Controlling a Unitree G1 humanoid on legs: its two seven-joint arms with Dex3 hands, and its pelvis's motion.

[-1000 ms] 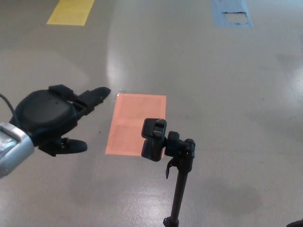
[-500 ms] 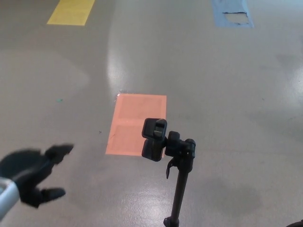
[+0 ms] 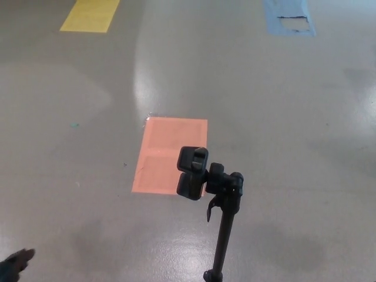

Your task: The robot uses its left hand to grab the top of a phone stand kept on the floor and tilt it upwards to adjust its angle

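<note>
So the biggest thing in your view is the glossy grey concrete floor [image 3: 282,117], with three tape patches on it: a salmon-orange rectangle [image 3: 167,154] near centre, a yellow strip [image 3: 89,14] up at 11 o'clock and a blue patch with a torn middle [image 3: 288,16] at 1 o'clock.

The task's thing, the black phone stand on its thin pole [image 3: 223,235], stands just below centre, pole running down toward 6 o'clock and out of frame. Its black clamp head [image 3: 192,173] sits at the top, sticking out toward 9 o'clock from the knuckle joint, empty, nothing touching it.

Your robot's left hand [image 3: 16,261] is just a dark sliver down at 8 o'clock, well apart from the stand. Can't tell if it's released or clenched, too little shows. Right hand isn't in view at all.

Honest take: this fits either the hand not yet on the clamp or already off it after tilting, and I can't read the head's angle well enough to pick.
</note>
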